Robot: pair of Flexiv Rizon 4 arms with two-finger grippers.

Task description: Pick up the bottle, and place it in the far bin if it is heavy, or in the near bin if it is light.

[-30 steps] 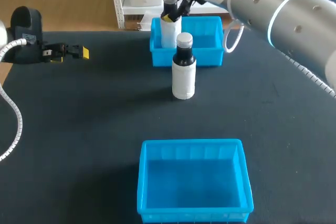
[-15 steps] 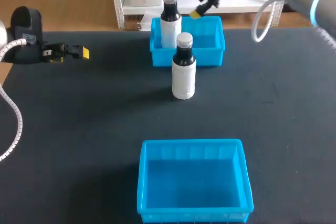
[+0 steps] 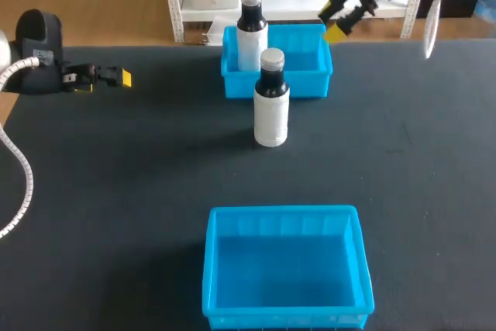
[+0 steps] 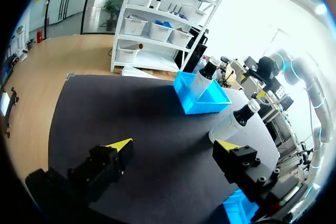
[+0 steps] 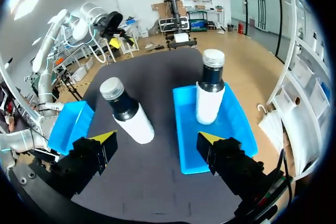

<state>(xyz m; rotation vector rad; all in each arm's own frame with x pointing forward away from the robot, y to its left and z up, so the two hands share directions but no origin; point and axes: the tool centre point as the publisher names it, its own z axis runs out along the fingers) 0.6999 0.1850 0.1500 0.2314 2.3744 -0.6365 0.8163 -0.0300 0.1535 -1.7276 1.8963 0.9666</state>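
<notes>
Two bottles upright, both grippers spread wide and holding nothing.
One bottle (image 3: 250, 29) stands in the left end of the far bin (image 3: 310, 87), its base hidden by the bin wall. The second bottle (image 3: 271, 110) stands on the table (image 3: 116, 191) just in front of that bin, covering part of its front wall. The right gripper (image 3: 333, 23) hangs by the bin's far right corner, its arm mostly cut off. The left gripper (image 3: 116, 77) is well apart at the table's left. The near bin (image 3: 213, 269) sits at the front.
</notes>
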